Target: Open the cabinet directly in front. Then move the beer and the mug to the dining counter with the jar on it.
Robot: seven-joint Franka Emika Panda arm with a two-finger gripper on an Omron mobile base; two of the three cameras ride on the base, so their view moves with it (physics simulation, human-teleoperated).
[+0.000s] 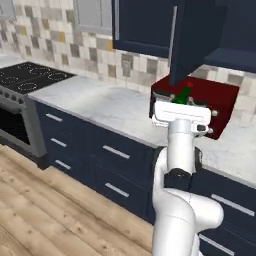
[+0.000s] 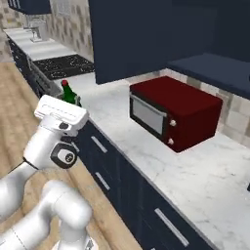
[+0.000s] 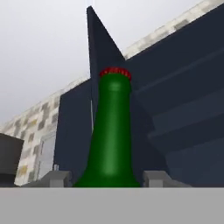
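The beer is standing upright between the fingers of the gripper, which is clasping its body, neck rising along the hand in front of the open cabinet.

Beer sits between the gripper fingers, out in front of the counter's edge. Microwave on worktop behind, under the open cabinet. Stove left along the worktop.

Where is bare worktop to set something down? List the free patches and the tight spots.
Free: the marble worktop between the stove and the red microwave, and the stretch right of the microwave. Tight: under the open cabinet door, where the gripper holds the beer.
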